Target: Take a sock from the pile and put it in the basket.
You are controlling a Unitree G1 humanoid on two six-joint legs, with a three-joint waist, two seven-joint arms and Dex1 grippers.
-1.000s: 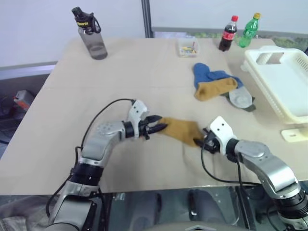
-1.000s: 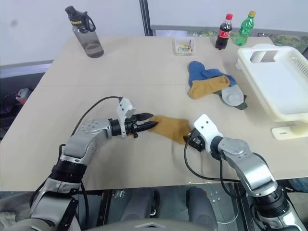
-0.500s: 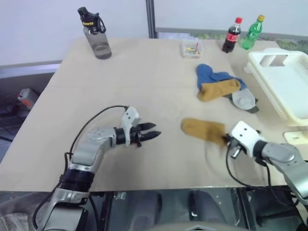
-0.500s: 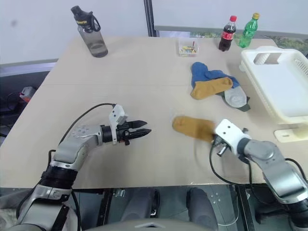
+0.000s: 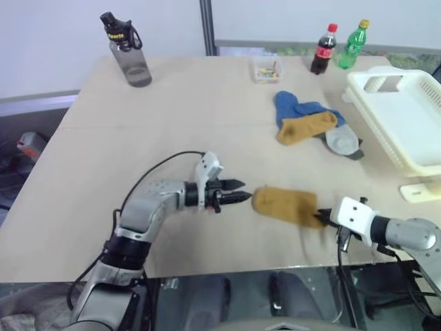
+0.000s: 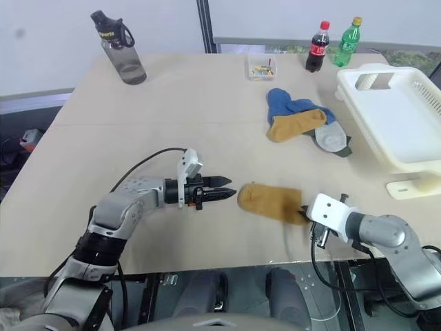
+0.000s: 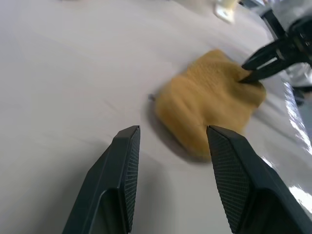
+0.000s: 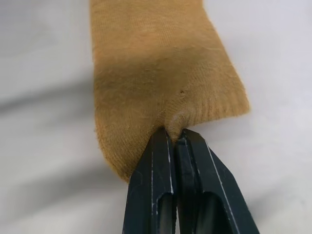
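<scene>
A mustard-yellow sock lies flat on the tan table near its front edge. My right gripper is shut on the sock's right-hand edge, and in the right wrist view the fingertips pinch a small fold of the fabric. My left gripper stands open just left of the sock, pointing at it without touching; its fingers frame the sock. The pile of blue, mustard and grey socks lies further back. The white slatted basket sits at the far right.
A grey water bottle stands at the back left. At the back of the table stand a small clear box, a cola bottle and a green bottle. A small white piece lies in front of the basket.
My right gripper has shut on the sock's end and dragged the sock to the right, away from my left gripper's tips. The left gripper stayed open.
</scene>
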